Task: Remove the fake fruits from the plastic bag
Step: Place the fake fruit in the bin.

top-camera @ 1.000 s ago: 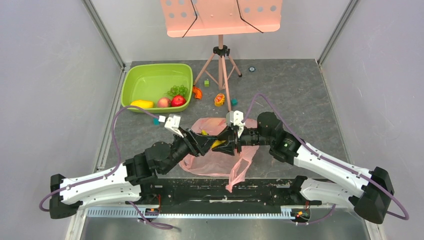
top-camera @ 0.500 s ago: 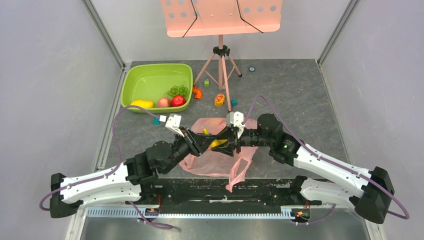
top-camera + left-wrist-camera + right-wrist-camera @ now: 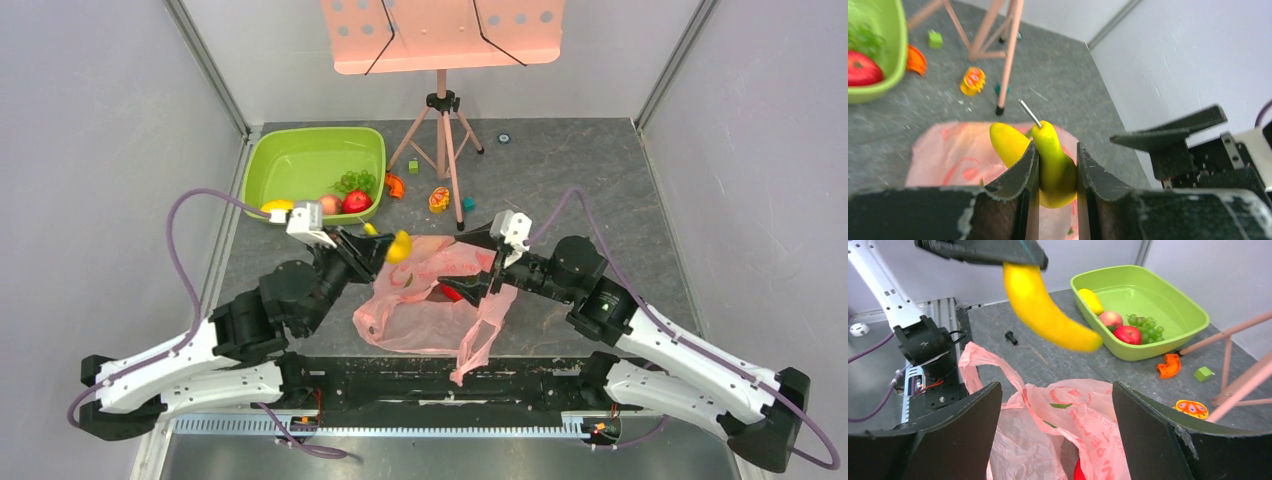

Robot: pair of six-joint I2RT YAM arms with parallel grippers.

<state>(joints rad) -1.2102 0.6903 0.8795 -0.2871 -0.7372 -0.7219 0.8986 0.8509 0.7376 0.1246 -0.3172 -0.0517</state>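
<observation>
My left gripper [image 3: 385, 245] is shut on a yellow banana [image 3: 399, 246] and holds it in the air above the far left edge of the pink plastic bag [image 3: 430, 310]. In the left wrist view the banana [image 3: 1053, 162] is pinched between both fingers of that gripper [image 3: 1055, 155]. My right gripper [image 3: 468, 265] is open over the bag's right side, and in the right wrist view it [image 3: 1055, 390] straddles the crumpled bag [image 3: 1083, 420]. A red fruit [image 3: 450, 292] shows in the bag's mouth. The banana [image 3: 1048, 310] hangs above.
A lime-green basin [image 3: 255, 165] at the far left holds a yellow mango [image 3: 278, 207], a peach [image 3: 329, 203], a red apple [image 3: 356, 200] and green grapes [image 3: 355, 182]. A pink music stand's tripod [image 3: 442, 140] stands behind the bag, with small toys [image 3: 438, 198] around it.
My left gripper has taken the banana from my right gripper above the bag and moved it up and left, towards the basin. My right gripper has drawn back to the right and stands open.
</observation>
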